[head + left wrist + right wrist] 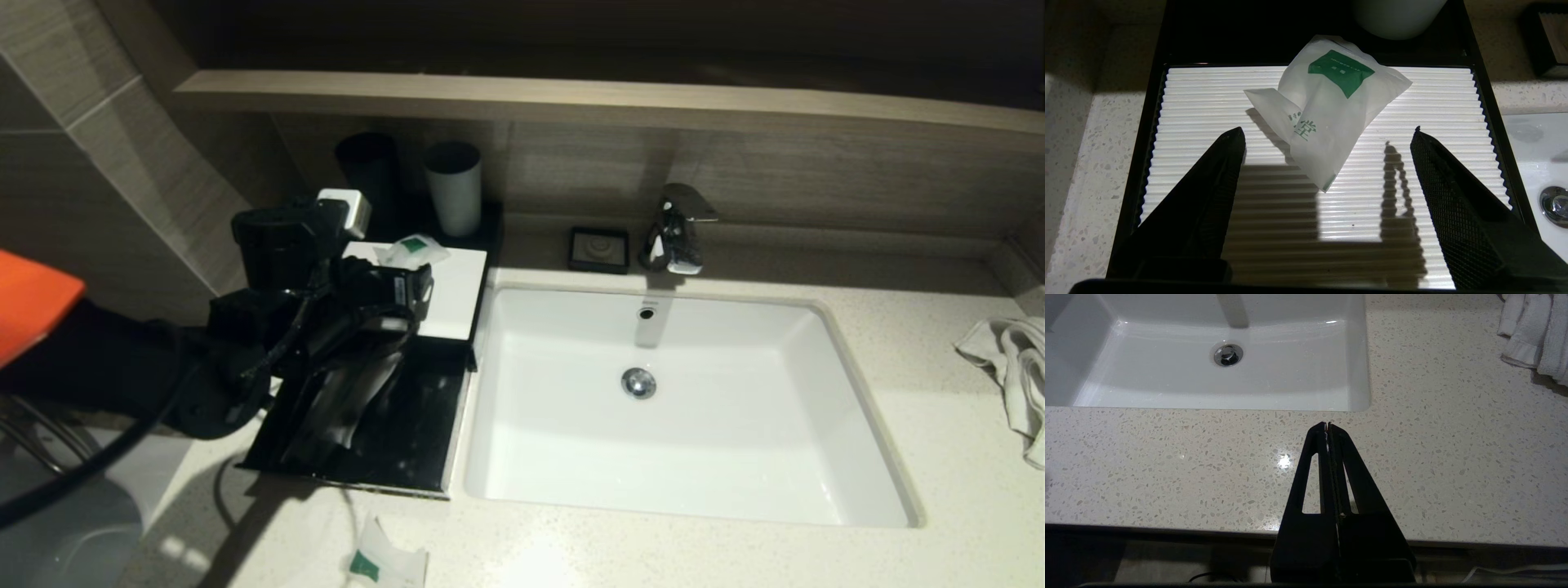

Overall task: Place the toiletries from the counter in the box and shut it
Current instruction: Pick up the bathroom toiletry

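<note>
A black box with a white ribbed floor [449, 298] stands left of the sink, and its black lid [408, 425] lies open toward the counter's front. A white toiletry packet with a green label [413, 248] lies inside the box, near its far edge. My left gripper [400, 282] hovers over the box. In the left wrist view the left gripper [1329, 130] is open and empty, with the packet [1331, 110] lying on the ribbed floor [1433, 106] just beyond its fingertips. A second packet [384, 563] lies on the counter in front of the lid. My right gripper [1327, 424] is shut and empty over the front counter.
A white sink [694, 490] with a chrome faucet [676, 229] takes up the middle. Two cups [454, 188] stand behind the box. A black soap dish [599, 249] sits by the faucet. A white towel [1012, 367] lies at the far right.
</note>
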